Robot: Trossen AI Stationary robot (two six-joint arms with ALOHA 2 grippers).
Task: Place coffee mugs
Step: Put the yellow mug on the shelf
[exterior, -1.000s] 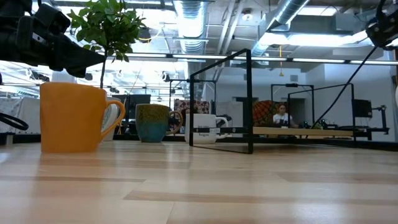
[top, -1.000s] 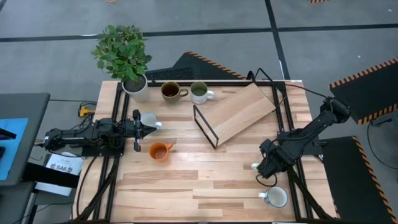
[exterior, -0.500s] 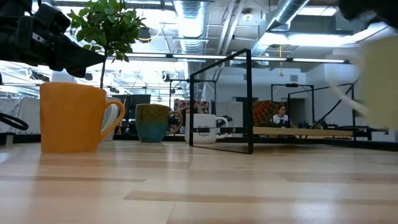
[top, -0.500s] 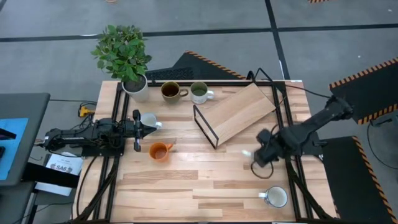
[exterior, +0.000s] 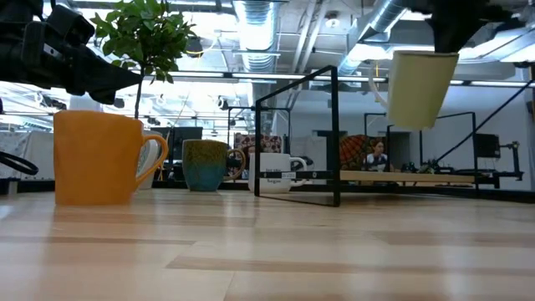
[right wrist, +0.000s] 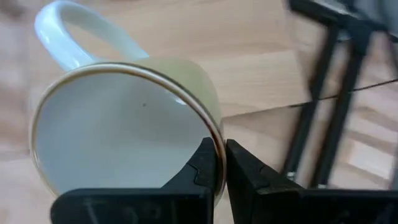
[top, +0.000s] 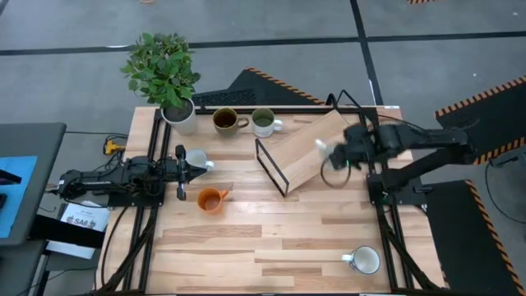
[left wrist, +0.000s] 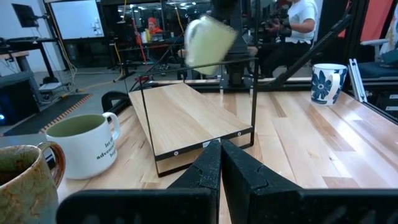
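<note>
Right pincer: I have my right pincer (right wrist: 217, 168) clamped on the rim of the cream mug (right wrist: 124, 124), one finger inside the wall and one outside; it hangs in the air above the tilted wooden board (top: 316, 148) of the black wire rack (left wrist: 252, 93).
Cream mug: off the worktop (top: 271, 238), seen in the low view (exterior: 420, 88) high above the rack, handle out to one side.
Left pincer: I see my left pincer (left wrist: 219, 163) closed on nothing, held still well above the worktop's left side, pointed at the rack.
Orange mug: (top: 211, 199) on the worktop just in front of the left pincer.
Brown mug: (top: 225, 120) at the far edge, beside the plant pot (top: 180, 114).
Green-inside mug: (top: 264, 122) next to the brown one; dark print on its side, too small for me to read.
Blue-patterned mug: (top: 364, 261) at the near right, blue flower pattern in the left wrist view (left wrist: 327, 83).
White mug: (top: 196, 158) just beside the left pincer.
</note>
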